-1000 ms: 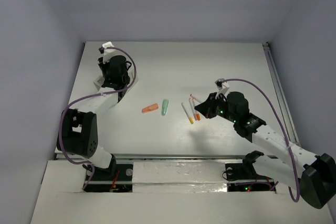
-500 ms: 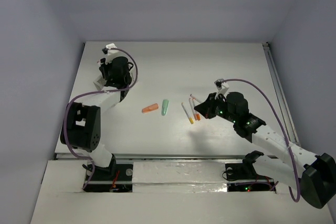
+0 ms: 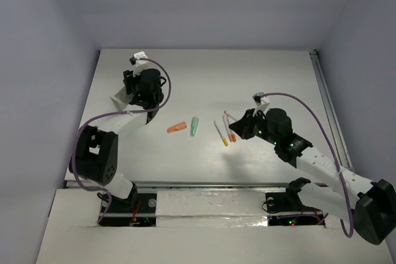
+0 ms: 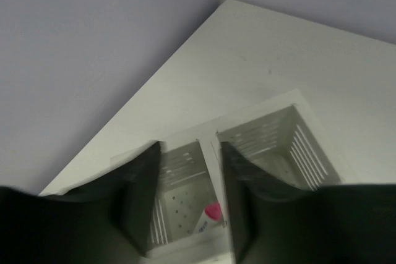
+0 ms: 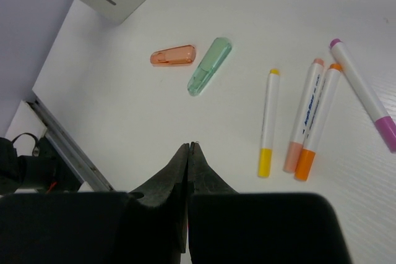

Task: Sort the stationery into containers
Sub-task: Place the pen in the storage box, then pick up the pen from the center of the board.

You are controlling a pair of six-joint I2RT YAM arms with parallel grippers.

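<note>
- Release looks complete at the box: the left gripper point(image 4: 189, 146) hangs over the white box point(image 4: 303, 146) with its jaws partly open and nothing between them.
- A pen with a pink cap point(image 4: 209, 214) lies in the compartment that sits on the left in the wrist view, directly below the open jaws.
- The best move from here, I judge, is a straight lift, so that neither finger catches the slotted walls and drags the light box along.
- The right gripper point(image 5: 189, 146) is clenched on nothing and hovers above the table beside the loose pens.
- It must open before it comes down. The yellow-capped pen point(image 5: 267, 125) lies apart from its neighbours and looks the easiest pick. The two orange-capped pens point(image 5: 303, 119) lie pressed side by side, with the magenta-capped pen point(image 5: 365, 94) just beyond them.
- The orange stub point(image 5: 173, 55) and mint-green stub point(image 5: 209, 66) lie near each other, between the pens and the box.
- The table point(image 3: 247, 78) is smooth, matt white, and pale lilac walls point(image 3: 216, 4) close it in on three sides.
</note>
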